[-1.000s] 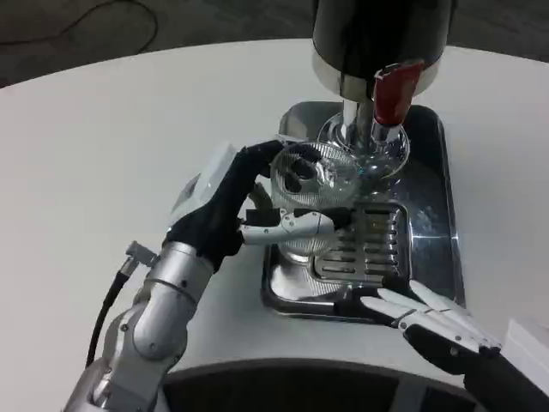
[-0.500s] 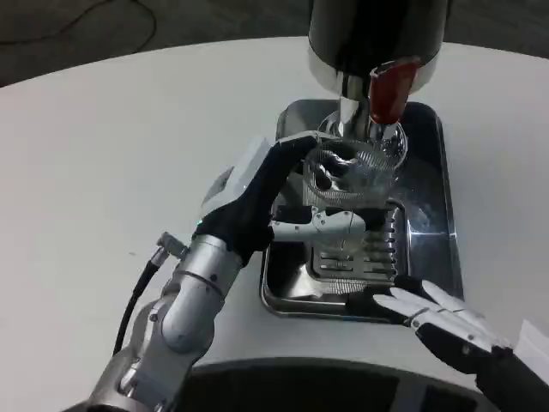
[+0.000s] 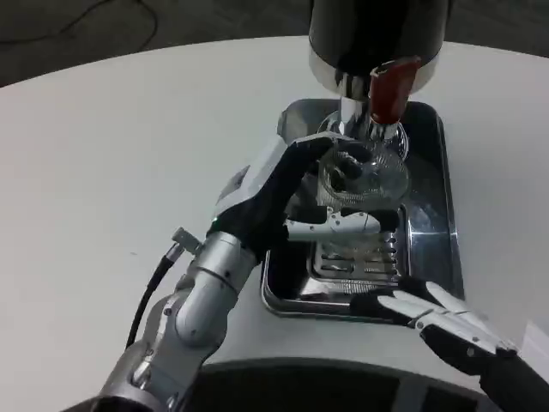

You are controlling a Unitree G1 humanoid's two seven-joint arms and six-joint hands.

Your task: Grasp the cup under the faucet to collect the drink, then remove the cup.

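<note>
My left hand (image 3: 287, 202), gripping the clear cup (image 3: 364, 176), now sits farther right and deeper on the metal tray (image 3: 429, 215) than a second ago, placing the cup directly beneath the red-handled faucet (image 3: 390, 90).

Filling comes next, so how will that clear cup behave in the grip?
The cup looks like thin, ribbed clear plastic, so probably light and squeezable. The left hand holds it by the sides; liquid may make it heavier and slippery. Its open top could spill if tilted.
</note>
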